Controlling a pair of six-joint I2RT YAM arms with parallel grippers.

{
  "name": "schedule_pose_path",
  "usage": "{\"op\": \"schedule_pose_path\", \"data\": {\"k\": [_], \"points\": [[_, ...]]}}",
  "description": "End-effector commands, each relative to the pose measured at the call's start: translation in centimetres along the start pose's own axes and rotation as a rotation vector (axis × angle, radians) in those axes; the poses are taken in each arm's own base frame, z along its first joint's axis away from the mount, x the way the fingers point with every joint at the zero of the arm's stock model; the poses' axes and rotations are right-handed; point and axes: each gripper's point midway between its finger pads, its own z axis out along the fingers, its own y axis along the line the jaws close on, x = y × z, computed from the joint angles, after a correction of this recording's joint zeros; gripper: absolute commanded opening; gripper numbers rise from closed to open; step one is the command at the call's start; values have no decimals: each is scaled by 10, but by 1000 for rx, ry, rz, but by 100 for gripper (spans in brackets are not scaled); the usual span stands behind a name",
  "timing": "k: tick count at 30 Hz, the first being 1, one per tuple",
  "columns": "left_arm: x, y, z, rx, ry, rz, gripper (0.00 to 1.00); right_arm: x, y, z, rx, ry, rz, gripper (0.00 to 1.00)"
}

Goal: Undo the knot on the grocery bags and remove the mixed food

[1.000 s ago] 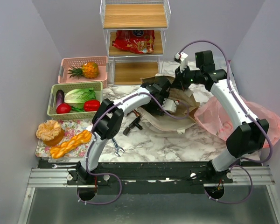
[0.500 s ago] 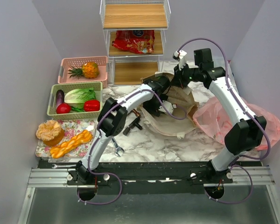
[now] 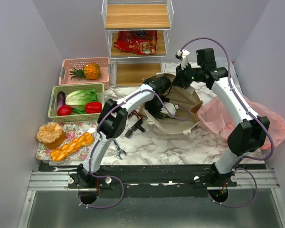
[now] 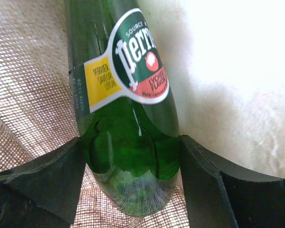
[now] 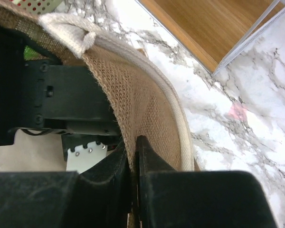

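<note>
The brown woven bag (image 3: pixel 183 121) lies open in the middle of the table. My right gripper (image 3: pixel 179 80) is shut on its far rim (image 5: pixel 133 95), beside the pale handle (image 5: pixel 178 128), with the jaws (image 5: pixel 133 145) pinching the cloth. My left gripper (image 3: pixel 157 101) is reached inside the bag. In the left wrist view its jaws (image 4: pixel 131 142) press both sides of a green Perrier bottle (image 4: pixel 128 95). The pink plastic bag (image 3: pixel 256 121) lies crumpled at the right; its knot does not show.
A green basket (image 3: pixel 53 102) holds lettuce, eggplant and red vegetables. A pink basket (image 3: pixel 66 64) holds a pineapple. The wire shelf (image 3: pixel 137 28) holds a red snack packet (image 3: pixel 135 42). A bun and orange bread lie on a floral mat (image 3: pixel 73 128). A black tool (image 3: pixel 135 126) lies near the bag.
My right gripper still holds the bag's rim up, standing the mouth open. My left arm has reached deeper into the bag.
</note>
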Motion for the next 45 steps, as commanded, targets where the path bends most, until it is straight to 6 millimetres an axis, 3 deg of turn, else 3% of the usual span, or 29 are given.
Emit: {"op": "schedule_pose_path", "data": {"k": [1, 4, 7, 10, 14, 23, 29, 32, 34, 36, 37, 40, 45], "points": [[-59, 8, -63, -130, -358, -54, 0, -24, -10, -3, 29, -93, 30, 15], [-75, 18, -93, -226, -498, -101, 0, -40, -15, -13, 40, -170, 68, 27], [-89, 24, -116, -262, -601, -140, 0, -56, -13, -21, 35, -228, 78, 47], [-94, 27, -124, -278, -636, -150, 0, -64, -13, -26, 41, -252, 82, 61], [-90, 27, -120, -284, -613, -135, 0, -66, -14, -31, 64, -262, 83, 74], [-51, 31, -74, -291, -352, -95, 0, -56, -9, -37, 79, -244, 64, 78], [-35, 2, -33, -151, -155, -4, 0, -54, -11, -37, 86, -234, 49, 79], [-35, -9, -26, -95, -131, -4, 0, -43, -10, -34, 73, -182, 35, 79], [-35, -12, -21, -82, -120, -2, 0, -23, -12, -27, 63, -109, 26, 79], [-35, -13, -18, -82, -108, 6, 0, -2, -19, -18, 66, -24, 25, 81], [-35, -14, -17, -81, -106, 9, 0, 6, -26, -13, 87, 11, 19, 87], [-36, -13, -18, -82, -111, 7, 0, 16, -44, -11, 161, 57, -21, 91], [-35, -10, -16, -101, -103, 4, 0, 31, -31, -12, 65, 160, -24, 86]]}}
